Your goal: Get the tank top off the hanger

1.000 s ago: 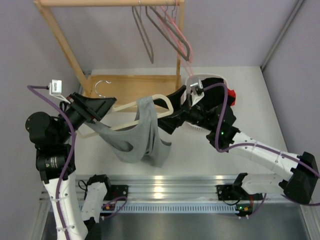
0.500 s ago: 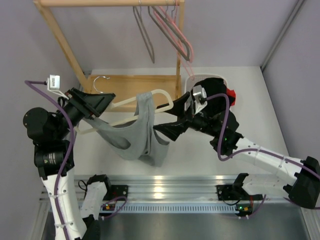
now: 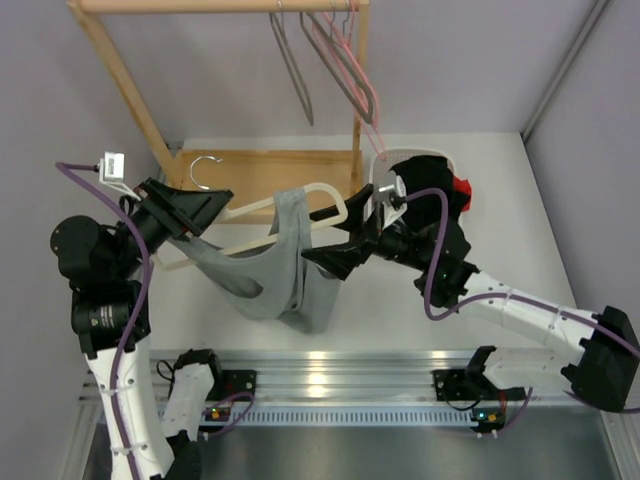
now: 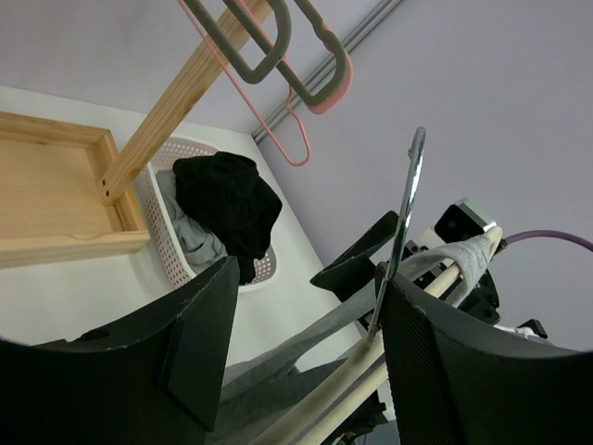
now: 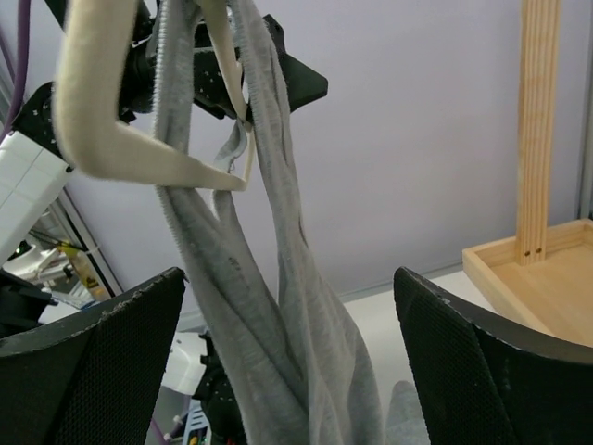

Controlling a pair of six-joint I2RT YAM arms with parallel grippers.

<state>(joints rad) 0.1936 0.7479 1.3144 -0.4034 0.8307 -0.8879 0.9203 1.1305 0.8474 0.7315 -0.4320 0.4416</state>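
Observation:
My left gripper holds a cream hanger aloft over the table, shut on it near the neck. In the left wrist view the metal hook and the cream bars lie against the right-hand finger of that gripper. A grey tank top hangs from the hanger's right half, and its lower folds sag toward the table. My right gripper stands open just right of the cloth. In the right wrist view the tank top hangs between that gripper's wide fingers, untouched.
A wooden rack stands at the back with a tray base. Pink and grey hangers dangle from its rail. A white basket with black and red clothes sits behind the right arm. It also shows in the left wrist view, the basket.
The right gripper has barely moved and stays by the hanger's right end, at the side of the tank top. The left gripper and hanger barely shifted. The hangers on the rail sway.

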